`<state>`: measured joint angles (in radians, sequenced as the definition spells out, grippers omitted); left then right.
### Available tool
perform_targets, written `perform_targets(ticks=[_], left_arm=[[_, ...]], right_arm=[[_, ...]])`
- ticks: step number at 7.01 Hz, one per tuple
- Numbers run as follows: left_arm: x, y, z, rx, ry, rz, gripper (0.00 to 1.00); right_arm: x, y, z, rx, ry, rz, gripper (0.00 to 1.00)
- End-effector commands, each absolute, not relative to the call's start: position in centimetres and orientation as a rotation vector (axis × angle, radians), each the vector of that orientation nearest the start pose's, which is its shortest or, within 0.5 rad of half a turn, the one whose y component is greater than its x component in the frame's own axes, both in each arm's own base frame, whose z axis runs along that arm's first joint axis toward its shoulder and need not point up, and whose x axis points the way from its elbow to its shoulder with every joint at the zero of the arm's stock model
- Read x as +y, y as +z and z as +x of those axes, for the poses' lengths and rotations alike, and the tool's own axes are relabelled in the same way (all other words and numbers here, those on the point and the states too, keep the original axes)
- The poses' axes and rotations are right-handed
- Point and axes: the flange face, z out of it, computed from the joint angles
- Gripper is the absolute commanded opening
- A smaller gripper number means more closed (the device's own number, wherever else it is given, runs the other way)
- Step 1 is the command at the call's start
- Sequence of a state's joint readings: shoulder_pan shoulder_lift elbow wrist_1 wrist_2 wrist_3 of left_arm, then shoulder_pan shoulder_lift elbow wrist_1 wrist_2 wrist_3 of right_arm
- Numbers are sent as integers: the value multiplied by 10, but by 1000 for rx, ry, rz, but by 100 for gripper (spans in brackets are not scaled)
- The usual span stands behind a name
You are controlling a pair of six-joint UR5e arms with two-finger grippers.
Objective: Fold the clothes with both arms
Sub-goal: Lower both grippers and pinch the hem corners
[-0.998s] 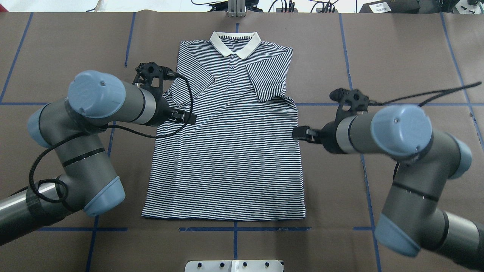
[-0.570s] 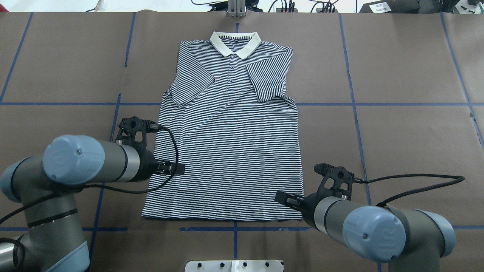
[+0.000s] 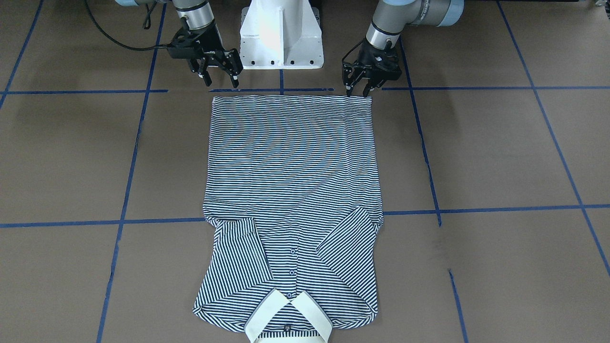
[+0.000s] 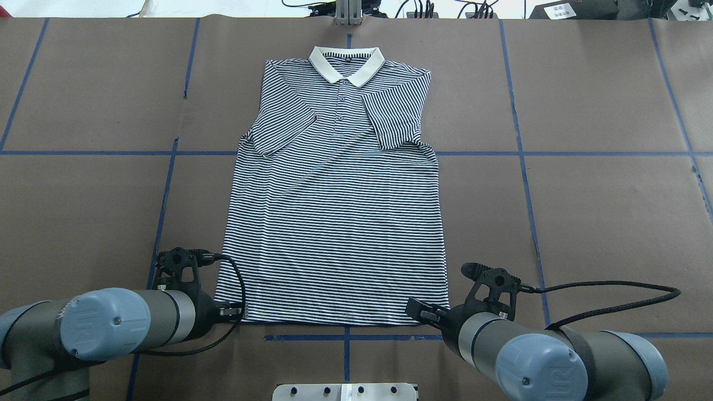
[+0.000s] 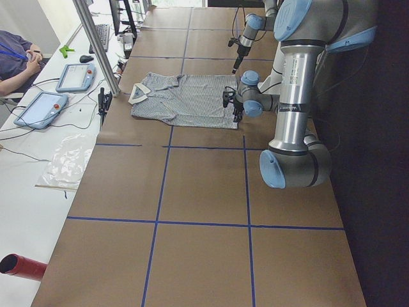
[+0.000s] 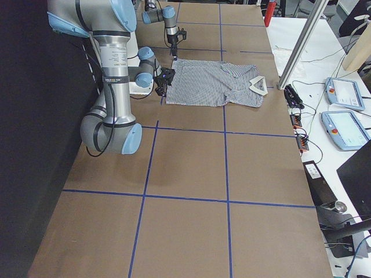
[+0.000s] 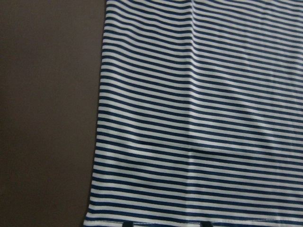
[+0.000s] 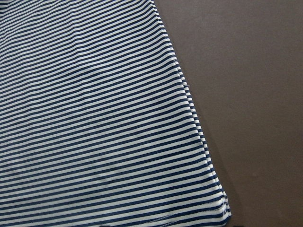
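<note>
The striped polo shirt (image 4: 334,223) lies flat on the brown table, front up, with its cream collar (image 4: 346,62) at the far end. Both short sleeves are folded in over the chest. Its hem (image 3: 290,97) is nearest the robot. My left gripper (image 3: 358,90) is open and empty, just above the hem's corner on my left. My right gripper (image 3: 222,82) is open and empty, just short of the other hem corner. In the overhead view they sit by the left corner (image 4: 231,312) and the right corner (image 4: 419,309). The wrist views show only striped cloth (image 7: 199,118) (image 8: 94,118) and bare table.
The white pedestal base (image 3: 281,33) stands between the arms, right behind the hem. Blue tape lines (image 4: 521,153) cross the brown table cover. A metal post (image 4: 348,14) rises at the far edge. Tablets (image 5: 73,77) and an operator's arm are on the side bench.
Both arms have drawn back from the shirt's sides towards the robot and now sit at the hem corners. The shirt has not moved.
</note>
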<state>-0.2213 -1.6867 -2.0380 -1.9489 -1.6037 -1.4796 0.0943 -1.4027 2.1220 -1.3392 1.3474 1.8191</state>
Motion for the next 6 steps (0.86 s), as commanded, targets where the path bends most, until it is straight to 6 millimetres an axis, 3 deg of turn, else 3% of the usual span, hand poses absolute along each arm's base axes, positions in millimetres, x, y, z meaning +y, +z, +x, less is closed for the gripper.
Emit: perform_targets(ticks=[1,6], left_arm=[[-237,359,470,925,-99,116,56],[-236,369,469,904,-100,112,55]], right_arm=[[-202,298,-486,-969,421,134,90],[-202,298,-486,-968,422,135,91]])
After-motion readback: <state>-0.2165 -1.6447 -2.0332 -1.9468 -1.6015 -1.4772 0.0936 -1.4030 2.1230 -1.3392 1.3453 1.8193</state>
